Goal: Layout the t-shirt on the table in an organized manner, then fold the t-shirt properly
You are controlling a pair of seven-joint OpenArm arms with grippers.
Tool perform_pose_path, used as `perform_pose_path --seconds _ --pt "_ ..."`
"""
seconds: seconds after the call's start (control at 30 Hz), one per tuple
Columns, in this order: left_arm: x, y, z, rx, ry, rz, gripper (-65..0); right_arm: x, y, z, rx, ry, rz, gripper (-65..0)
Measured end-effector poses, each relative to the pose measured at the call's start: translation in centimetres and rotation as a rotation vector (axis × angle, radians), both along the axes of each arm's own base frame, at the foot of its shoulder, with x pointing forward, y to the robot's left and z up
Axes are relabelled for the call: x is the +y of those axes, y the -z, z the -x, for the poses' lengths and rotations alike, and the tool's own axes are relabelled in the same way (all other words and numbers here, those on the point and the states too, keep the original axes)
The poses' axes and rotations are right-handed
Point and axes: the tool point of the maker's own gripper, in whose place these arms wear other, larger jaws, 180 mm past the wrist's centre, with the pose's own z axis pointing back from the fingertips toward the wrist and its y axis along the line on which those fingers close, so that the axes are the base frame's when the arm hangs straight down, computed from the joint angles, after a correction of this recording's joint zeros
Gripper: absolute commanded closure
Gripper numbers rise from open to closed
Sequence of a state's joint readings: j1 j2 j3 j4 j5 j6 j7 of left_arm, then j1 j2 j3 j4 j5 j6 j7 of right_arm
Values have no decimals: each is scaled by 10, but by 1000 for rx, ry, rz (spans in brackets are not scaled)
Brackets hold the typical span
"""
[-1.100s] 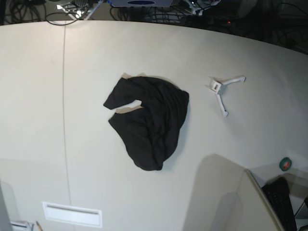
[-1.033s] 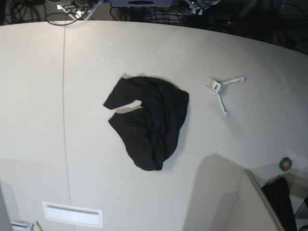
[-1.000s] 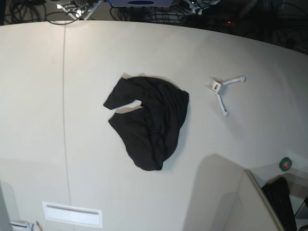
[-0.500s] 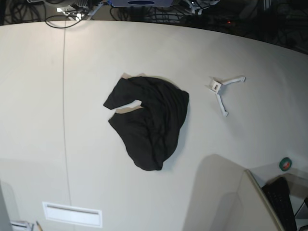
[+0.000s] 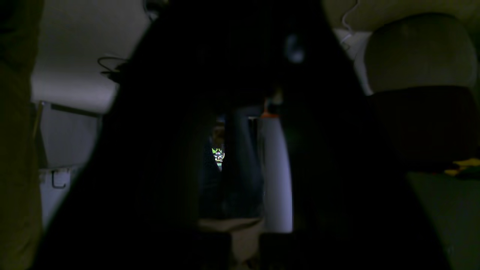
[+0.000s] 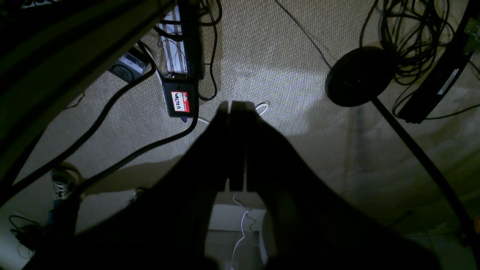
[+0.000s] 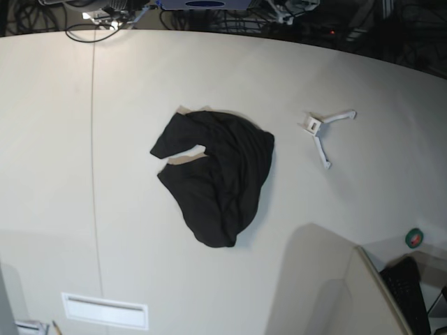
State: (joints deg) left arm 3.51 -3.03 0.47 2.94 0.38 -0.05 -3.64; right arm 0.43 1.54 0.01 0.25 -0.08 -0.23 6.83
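Near the middle of the table (image 7: 56,139), you have the t-shirt (image 7: 216,174) lying in a crumpled black heap, well to the right of the thin seam (image 7: 93,139) that runs down the tabletop in the base view. It is bunched rather than spread: a lobe of cloth sticks out at its upper left with a small gap of table showing under it, and the bulk narrows to a rounded end at the bottom. To the right of the t-shirt, well apart from it, lies a small white Y-shaped piece (image 7: 323,132). Below and left of the t-shirt, near the table's lower edge, sits a white rectangular plate (image 7: 105,310). You will find neither arm over the table in the base view; nothing touches the cloth. Your right gripper (image 6: 236,108) shows in its own wrist view as a dark silhouette with the fingertips pressed together, clenched on nothing, pointing at a woven floor (image 6: 285,48) strewn with black cables, a small black box with a red and white label (image 6: 179,101) and a round black base (image 6: 356,77). Your left gripper (image 5: 240,210) fills its wrist view as a very dark shape; it too is clenched, and you can see nothing held between the fingers, though that view is too dim to make out much else.
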Motion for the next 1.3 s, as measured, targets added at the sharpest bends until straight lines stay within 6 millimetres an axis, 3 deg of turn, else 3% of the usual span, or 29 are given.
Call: perform_pose_path --seconds 0.1,0.37,1.3 --pt "0 0 -9 -20 1 0 0 0 0 0 0 0 0 0" --pt "1 0 -10 -15 -7 -2 -3 11 0 0 0 1 -16 0" --pt "0 0 -13 -22 -3 0 -2 9 0 1 2 1 -13 0"
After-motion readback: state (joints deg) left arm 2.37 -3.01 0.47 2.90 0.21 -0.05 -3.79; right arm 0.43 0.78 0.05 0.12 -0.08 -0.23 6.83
